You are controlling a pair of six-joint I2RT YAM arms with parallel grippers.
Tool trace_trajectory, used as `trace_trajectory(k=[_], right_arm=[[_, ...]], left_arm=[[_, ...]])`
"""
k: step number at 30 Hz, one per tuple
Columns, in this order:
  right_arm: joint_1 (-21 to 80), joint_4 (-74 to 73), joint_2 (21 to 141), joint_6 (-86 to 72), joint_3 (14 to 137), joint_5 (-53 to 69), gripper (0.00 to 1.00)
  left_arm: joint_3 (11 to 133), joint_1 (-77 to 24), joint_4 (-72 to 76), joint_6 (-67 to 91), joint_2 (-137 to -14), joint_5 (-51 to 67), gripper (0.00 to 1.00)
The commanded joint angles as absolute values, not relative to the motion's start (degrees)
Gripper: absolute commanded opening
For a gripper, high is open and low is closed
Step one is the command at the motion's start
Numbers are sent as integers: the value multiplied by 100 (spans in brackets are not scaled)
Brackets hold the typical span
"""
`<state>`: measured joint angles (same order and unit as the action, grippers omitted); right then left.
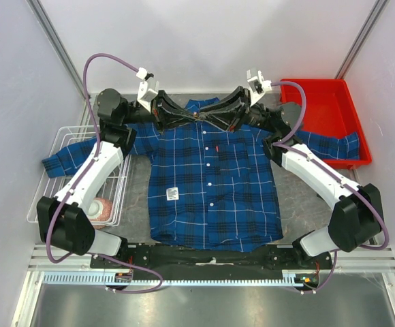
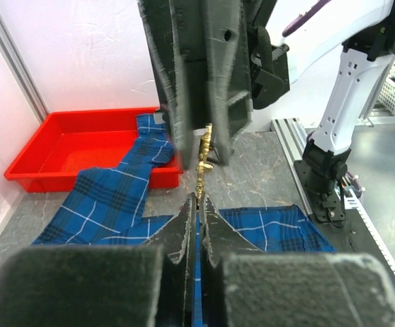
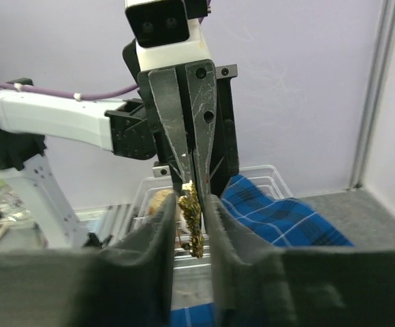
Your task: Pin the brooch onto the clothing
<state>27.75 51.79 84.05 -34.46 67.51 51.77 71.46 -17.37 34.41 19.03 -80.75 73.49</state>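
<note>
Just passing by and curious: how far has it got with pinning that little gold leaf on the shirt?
Done: the plaid shirt lies spread flat. In hand: the brooch is up in the air between both arms, the left gripper shut on it, the right gripper flanking it. Left: nothing is pinned on the cloth yet.

open room over the shirt [image 1: 211, 197] front; wire basket [image 1: 65, 131] left, red bin [image 1: 323, 109] right

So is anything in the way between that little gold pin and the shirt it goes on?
Nothing visible. The brooch is pinched in the left gripper, up in the air between the fingers of the right gripper, above the collar. The shirt lies spread flat beneath.
</note>
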Motion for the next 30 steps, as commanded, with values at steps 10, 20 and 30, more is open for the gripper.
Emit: trace_trajectory(k=[10,20,30], right_arm=[[1820,1832,7884,-1443,7251,4158,90],[1767,835,7884,-748,6988,4227,96],[1863,247,8042,-36,6873,5317,89]], left_arm=[[7720,-3216,-2602,-5236,-7770,1388,2],[9368,-3341,-4832,-4756,-8771,1693,2],[10651,-2602,-5783,-2710,-9562,4435,2]])
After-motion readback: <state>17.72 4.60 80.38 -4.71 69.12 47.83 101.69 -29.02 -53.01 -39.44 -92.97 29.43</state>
